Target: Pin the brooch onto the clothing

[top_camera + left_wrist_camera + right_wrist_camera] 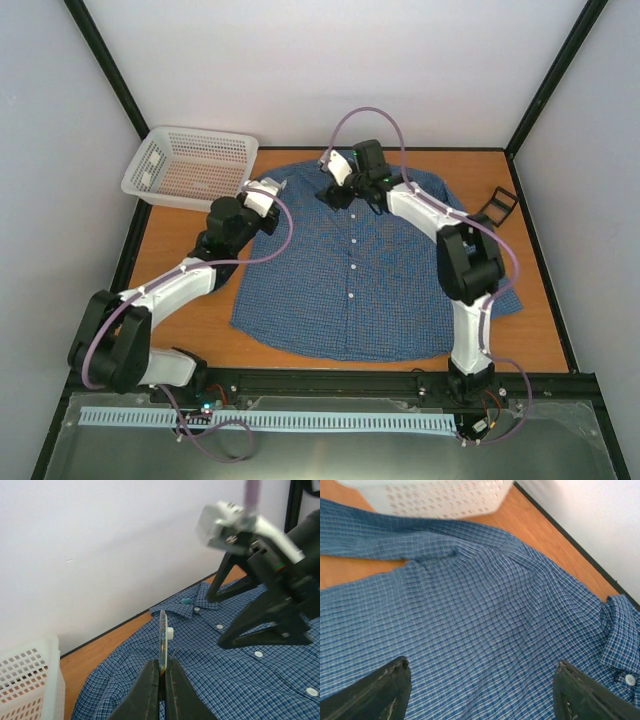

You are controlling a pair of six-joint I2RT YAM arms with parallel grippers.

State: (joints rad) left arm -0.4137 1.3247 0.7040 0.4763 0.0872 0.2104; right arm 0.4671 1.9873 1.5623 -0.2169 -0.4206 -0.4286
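Observation:
The blue checked shirt point(370, 280) lies spread flat on the table, collar at the far end. My left gripper point(161, 664) is shut on the brooch point(163, 632), a thin flat piece seen edge-on with a small white stud on its right side. It stands upright well above the shirt's point(225, 680) left shoulder area. My right gripper point(335, 195) hovers over the cloth beside the collar, a little to the right of my left gripper point(268, 198). In the right wrist view the right gripper point(482, 666) is open wide, with only shirt point(470, 605) between its fingers.
A white perforated basket point(195, 165) stands at the far left corner, close to the shirt's left sleeve. A small black hinged box point(498, 205) sits open at the far right. White walls and black frame posts close in the back.

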